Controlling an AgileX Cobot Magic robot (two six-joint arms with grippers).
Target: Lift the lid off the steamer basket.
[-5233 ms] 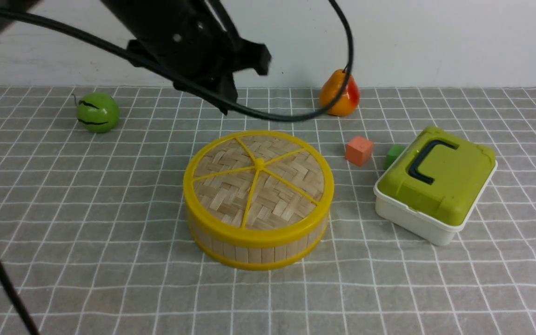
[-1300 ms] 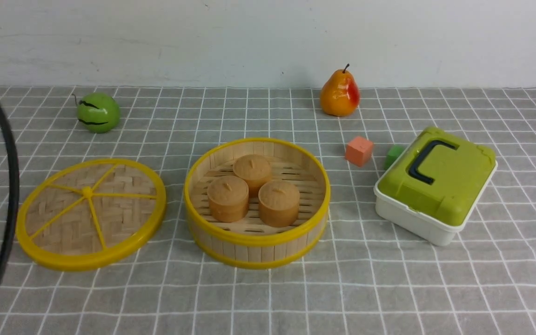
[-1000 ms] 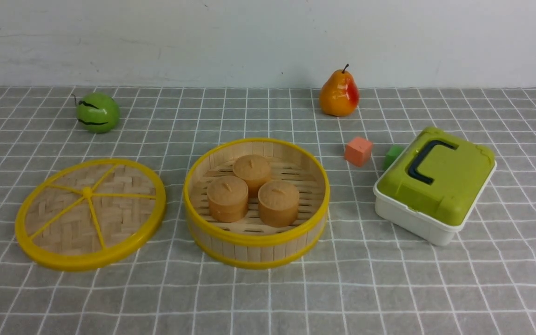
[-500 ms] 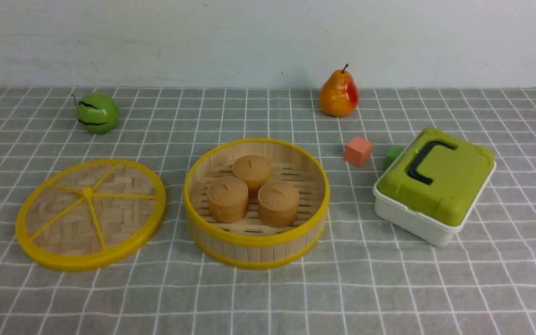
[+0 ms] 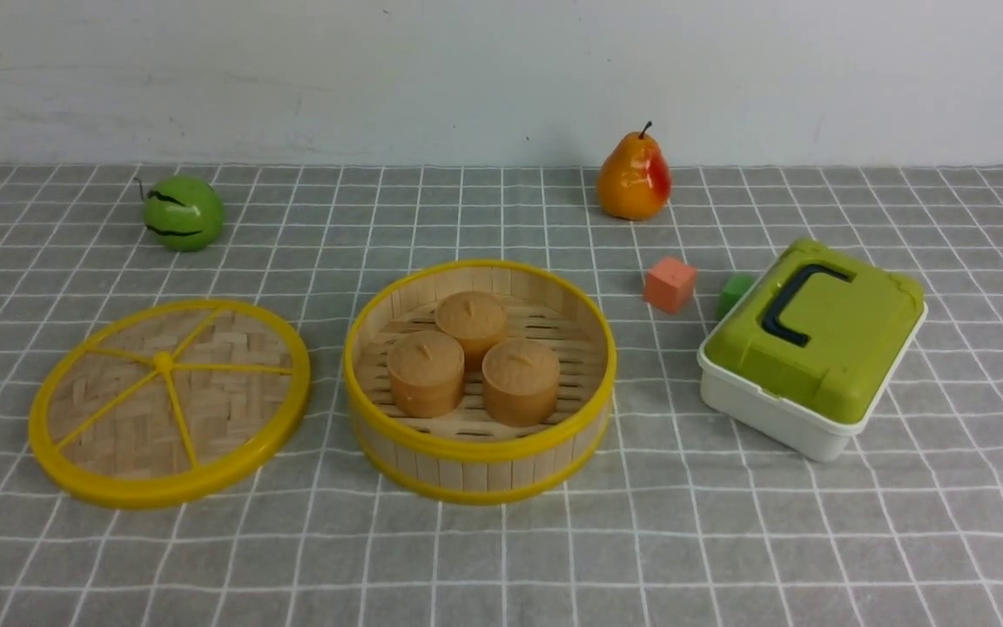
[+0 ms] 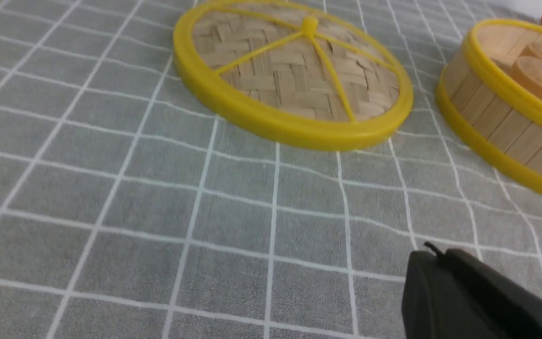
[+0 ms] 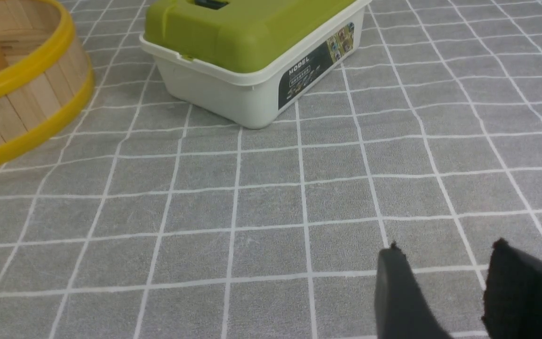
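The lid (image 5: 169, 401), a woven bamboo disc with a yellow rim and spokes, lies flat on the cloth to the left of the steamer basket (image 5: 480, 448); it also shows in the left wrist view (image 6: 294, 75). The steamer basket stands uncovered with three brown buns (image 5: 472, 361) inside; it also shows in the left wrist view (image 6: 497, 117) and the right wrist view (image 7: 21, 94). My left gripper (image 6: 435, 256) is shut and empty, low over bare cloth near the lid. My right gripper (image 7: 445, 254) is open and empty. Neither arm shows in the front view.
A white box with a green lid (image 5: 815, 344) stands right of the basket; it also shows in the right wrist view (image 7: 252, 52). An orange cube (image 5: 670, 283) and a green cube (image 5: 735, 292) lie behind it. A pear (image 5: 635, 178) and a green ball (image 5: 182, 212) sit near the wall.
Five seconds ago the lid sat on the basket under my left arm. It now lies on the cloth to the left. The arm's cable has left the front view.
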